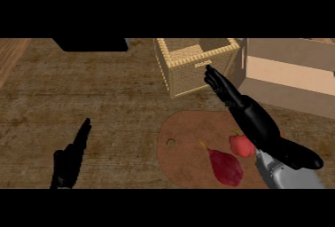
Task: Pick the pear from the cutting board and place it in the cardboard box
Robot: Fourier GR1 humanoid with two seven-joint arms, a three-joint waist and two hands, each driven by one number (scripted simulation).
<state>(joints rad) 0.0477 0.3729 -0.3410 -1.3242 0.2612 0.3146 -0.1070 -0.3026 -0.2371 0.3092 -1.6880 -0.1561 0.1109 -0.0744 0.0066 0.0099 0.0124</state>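
Head view: counter [98,102] of brown, worn-looking wood fills most of the picture. Cutting board [186,150], a rounded brown slab with a small hole near its left edge, lies at lower centre. Two red things lie on it. The bigger, dark red, pear-shaped one with a thin yellowish stem at its upper left is taken as the pear [226,167]; it rests on the board's lower right part, untouched. A smaller, brighter red fruit [241,144] sits just above and right of it, right beside the forearm; cannot tell what kind.

Right hand [226,88] comes in from lower right, grey forearm then black hand, stretched up across the board toward the top. Fingers are straight and released, grasping nothing; fingertips show against the front face of a wicker basket [189,73], contact not clear. Cardboard box [294,75] stands at upper right, just beside the basket, its top open.

Left hand [72,155] shows at lower left, well apart from the board, fingers straight and pointing up, holding nothing, resting.

Dark block [90,44] sits at the top left edge.
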